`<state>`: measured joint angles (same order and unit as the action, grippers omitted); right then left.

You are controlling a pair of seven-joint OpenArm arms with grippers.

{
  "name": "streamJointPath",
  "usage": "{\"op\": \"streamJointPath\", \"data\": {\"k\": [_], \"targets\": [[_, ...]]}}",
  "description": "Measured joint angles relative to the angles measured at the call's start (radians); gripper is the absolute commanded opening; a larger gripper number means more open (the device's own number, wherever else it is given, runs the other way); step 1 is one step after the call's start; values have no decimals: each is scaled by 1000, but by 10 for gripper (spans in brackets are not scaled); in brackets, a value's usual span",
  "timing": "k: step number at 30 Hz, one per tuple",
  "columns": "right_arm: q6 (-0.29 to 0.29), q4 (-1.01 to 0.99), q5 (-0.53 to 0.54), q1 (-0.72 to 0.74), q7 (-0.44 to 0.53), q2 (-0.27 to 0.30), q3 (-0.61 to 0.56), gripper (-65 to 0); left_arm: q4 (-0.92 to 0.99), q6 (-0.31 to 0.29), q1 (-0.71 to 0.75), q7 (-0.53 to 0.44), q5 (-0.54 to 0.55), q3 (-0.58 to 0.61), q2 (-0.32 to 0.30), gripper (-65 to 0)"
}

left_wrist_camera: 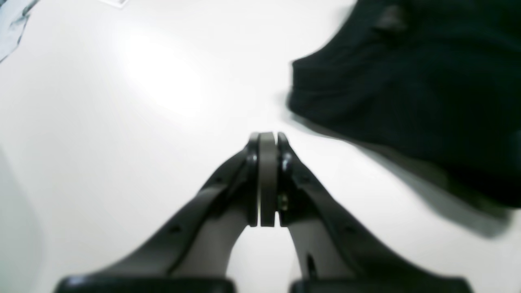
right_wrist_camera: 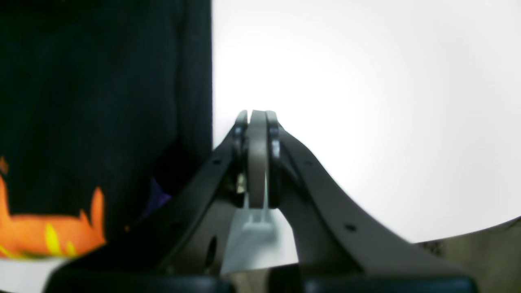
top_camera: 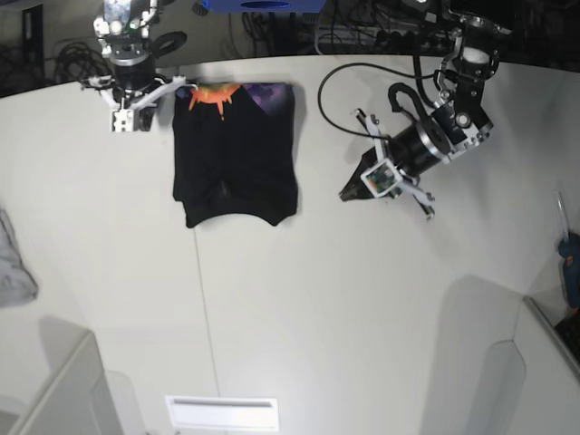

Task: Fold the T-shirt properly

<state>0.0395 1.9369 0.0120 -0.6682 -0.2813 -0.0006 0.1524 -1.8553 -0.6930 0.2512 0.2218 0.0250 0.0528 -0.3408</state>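
Observation:
The black T-shirt [top_camera: 236, 154] lies folded into a tall rectangle on the white table [top_camera: 299, 299], with its orange and purple print [top_camera: 217, 93] showing at the far edge. In the left wrist view it [left_wrist_camera: 407, 81] lies up and to the right of my left gripper [left_wrist_camera: 267, 136], which is shut, empty and apart from the cloth. In the base view that gripper [top_camera: 350, 193] is to the right of the shirt. My right gripper [right_wrist_camera: 257, 114] is shut and empty beside the shirt's edge [right_wrist_camera: 101, 101]. In the base view it [top_camera: 127, 118] is at the shirt's far left corner.
A small grey cloth [top_camera: 14, 263] lies at the table's left edge. A white label [top_camera: 222, 412] lies near the front edge. Grey partitions [top_camera: 54, 390] stand at the front corners. Cables run behind the table.

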Motion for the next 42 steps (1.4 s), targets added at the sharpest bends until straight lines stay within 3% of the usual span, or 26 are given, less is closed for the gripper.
{"op": "streamJointPath", "data": {"k": [5, 7, 11, 15, 21, 27, 31, 38, 42], "targets": [[13, 0, -69, -72, 144, 0, -2, -650, 61, -11, 195, -225, -6, -61, -48, -650], [66, 0, -82, -101, 174, 1, 3, -650, 89, -11, 255, -312, 2, -89, -51, -650], [130, 0, -87, -151, 203, -2, 22, -650, 137, 0, 372, -458, -8, -138, -54, -650], [157, 0, -90, -190, 200, 0, 83, -650, 176, 3, 481, -573, -12, -191, -58, -650], [206, 0, -91, -289, 187, 0, 146, -650, 216, 3, 615, -661, -8, -219, -59, -650], [247, -1, -91, -374, -27, -2, 142, -650, 250, 4, 718, -686, -8, -219, -58, -650], [246, -28, -89, -370, -90, 1, 142, -650, 384, 4, 721, -690, -4, -219, -52, -650], [241, -337, -91, -275, -98, 97, 11, -650, 648, 5, 655, -690, -2, -206, -43, -650], [254, -507, -82, -204, -100, 100, -50, -650, 763, 8, 599, -689, 0, -184, -32, -650]]}}
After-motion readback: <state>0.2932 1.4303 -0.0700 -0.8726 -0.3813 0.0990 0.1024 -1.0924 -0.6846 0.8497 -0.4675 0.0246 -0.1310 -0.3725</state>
